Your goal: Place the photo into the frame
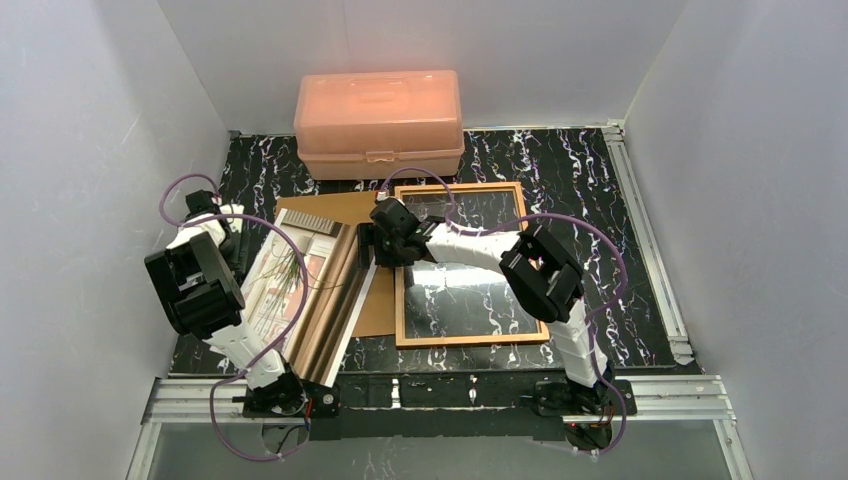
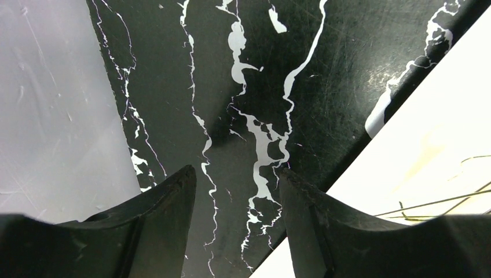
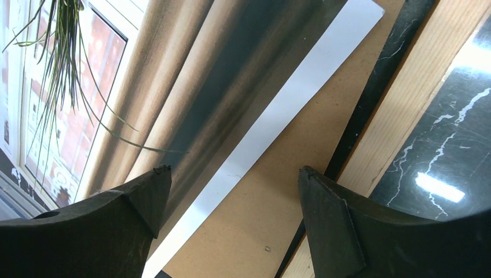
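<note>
The right tool (image 3: 231,171) stands with its two black fingers (image 3: 133,202) wide apart and nothing between them. It hangs just above the right-hand edge of the large glossy rectangular photo (image 3: 191,87), over the print's white strip and the plain brown backing board (image 3: 272,202) beneath it. The left tool (image 2: 234,174) is also parted and empty. It hovers low over the black, white-veined marble worktop (image 2: 173,87) beside the photo's pale left edge (image 2: 440,145).

From the top camera, the photo (image 1: 300,285), showing a beige-pink room and a dark spidery plant, lies picture side up. It rests partly on the backing board (image 1: 380,310), left of centre, between the two tools. Its right portion looks bowed rather than flat.

Just to the right lies the large rectangular frame (image 1: 470,340) with a thin orange-brown wooden border. It sits flat on the worktop (image 1: 600,220), and the marble pattern shows inside its opening. Its left rail is close to the backing board.

A pink translucent plastic box (image 1: 378,120) with a closed lid sits at the far edge, behind both.
</note>
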You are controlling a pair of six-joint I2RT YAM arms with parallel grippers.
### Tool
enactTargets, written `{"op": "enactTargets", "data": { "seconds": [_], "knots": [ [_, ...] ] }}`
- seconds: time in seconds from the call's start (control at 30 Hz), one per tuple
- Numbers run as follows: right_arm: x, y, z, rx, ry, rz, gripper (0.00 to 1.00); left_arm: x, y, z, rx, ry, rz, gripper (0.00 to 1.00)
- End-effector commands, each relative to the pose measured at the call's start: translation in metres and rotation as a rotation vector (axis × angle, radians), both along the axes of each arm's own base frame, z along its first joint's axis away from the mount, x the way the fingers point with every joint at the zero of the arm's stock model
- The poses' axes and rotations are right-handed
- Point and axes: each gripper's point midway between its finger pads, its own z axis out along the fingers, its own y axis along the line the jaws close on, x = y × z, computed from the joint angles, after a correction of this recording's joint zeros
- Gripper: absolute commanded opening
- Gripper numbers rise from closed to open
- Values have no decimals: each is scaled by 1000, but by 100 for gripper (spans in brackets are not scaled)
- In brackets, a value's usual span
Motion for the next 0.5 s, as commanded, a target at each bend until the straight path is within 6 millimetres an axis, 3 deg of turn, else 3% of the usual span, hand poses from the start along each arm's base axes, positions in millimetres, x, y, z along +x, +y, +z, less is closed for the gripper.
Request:
{"op": "enactTargets", "data": {
  "seconds": [0.0, 0.17, 0.47],
  "knots": [
    [8, -12, 1, -41, -7, -27, 89, -9, -12, -12, -60, 30, 5, 53],
    [18, -2, 11, 8, 8, -28, 88, -9, -18, -16, -92, 34, 6, 52],
    [-5, 3, -17, 34, 149, -18, 88, -7, -41, -17, -125, 38, -31, 51]
  ]
}}
